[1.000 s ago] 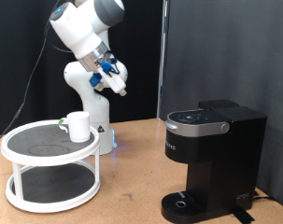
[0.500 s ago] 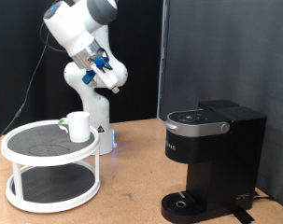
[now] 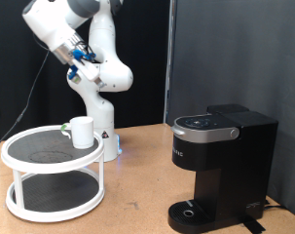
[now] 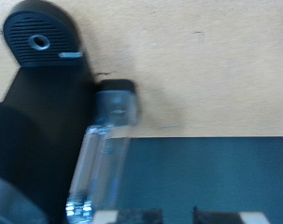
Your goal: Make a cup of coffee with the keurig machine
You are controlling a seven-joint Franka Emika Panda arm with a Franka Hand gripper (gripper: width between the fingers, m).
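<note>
Gripper (image 3: 77,56) high at exterior view's upper left, above the cup (image 3: 82,131) on the white two-tier stand (image 3: 52,174); fingers' opening can't be told. Keurig machine (image 3: 221,166) right on worktop, lid closed. Risk: descent clips cup, tipping it off the stand

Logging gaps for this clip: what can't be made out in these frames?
- Claw: exterior view, small and high up; open or shut unreadable. In the wrist view its tips are cut off by the edge.
- Cup contents: exterior view, its wall hides the inside.
- Keurig machine: wrist view, blurred and cropped; lettering too small in the exterior view.
</note>
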